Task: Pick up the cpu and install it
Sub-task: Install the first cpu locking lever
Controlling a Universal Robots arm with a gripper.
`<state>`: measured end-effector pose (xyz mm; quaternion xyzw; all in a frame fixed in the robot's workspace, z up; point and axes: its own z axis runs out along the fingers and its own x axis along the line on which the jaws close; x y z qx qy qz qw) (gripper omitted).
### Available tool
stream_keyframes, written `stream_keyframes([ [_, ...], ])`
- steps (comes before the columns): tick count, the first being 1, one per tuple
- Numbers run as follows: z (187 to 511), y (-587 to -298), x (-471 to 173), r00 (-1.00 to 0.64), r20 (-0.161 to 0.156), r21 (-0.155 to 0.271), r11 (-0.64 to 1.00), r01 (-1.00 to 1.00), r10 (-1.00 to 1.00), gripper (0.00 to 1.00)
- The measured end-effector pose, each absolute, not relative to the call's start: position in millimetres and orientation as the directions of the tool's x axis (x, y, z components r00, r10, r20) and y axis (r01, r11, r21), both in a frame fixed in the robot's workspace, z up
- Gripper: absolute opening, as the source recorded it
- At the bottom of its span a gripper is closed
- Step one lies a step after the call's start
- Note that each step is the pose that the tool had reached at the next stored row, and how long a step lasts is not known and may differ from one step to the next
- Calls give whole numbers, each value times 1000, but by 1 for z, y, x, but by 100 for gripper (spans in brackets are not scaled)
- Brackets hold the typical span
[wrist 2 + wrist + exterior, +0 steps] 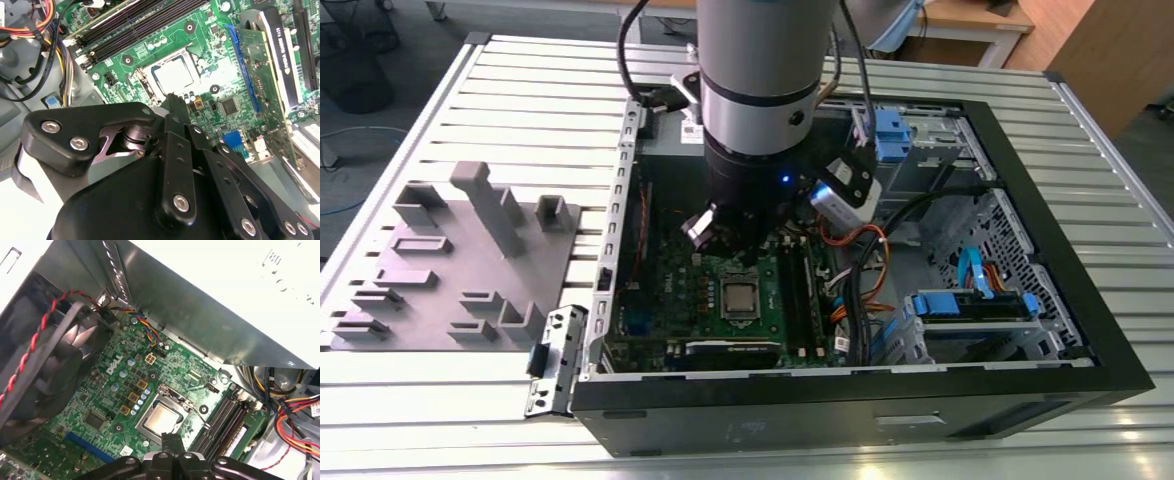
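We are holding our gripper [720,243] inside the open computer case [1067,330], directly above the green motherboard [670,290]. In the first wrist view the gripper [172,442] is showing its two fingers pressed together with no gap and nothing between them, so we are recording it as closed and empty. In the second wrist view the gripper [170,100] is showing its black linkage, with the fingertips ending just short of the socket.

The cpu [740,297] is lying flat in its socket near the middle of the motherboard, with its pale silvery top facing up. In the first wrist view the cpu [161,418] is sitting within the silver socket frame [176,397], just beyond the fingertips and apart from them. In the second wrist view the cpu [173,76] is appearing level within the same frame [145,82].

We are observing black memory slots [220,420] running alongside the socket, a case fan [45,375] with a red and black twisted lead at one end of the board, and a bundle of coloured cables [295,420] past the memory slots. In the exterior view a grey parts fixture [467,255] is resting on the slatted table [520,90] to the exterior view's left of the case.
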<state>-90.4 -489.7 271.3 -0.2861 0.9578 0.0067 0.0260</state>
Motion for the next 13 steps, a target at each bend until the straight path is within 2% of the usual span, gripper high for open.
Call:
stream_keyframes([
  [13,271,-483,-80,-835,-54,-2,836,-548,-548,11],
])
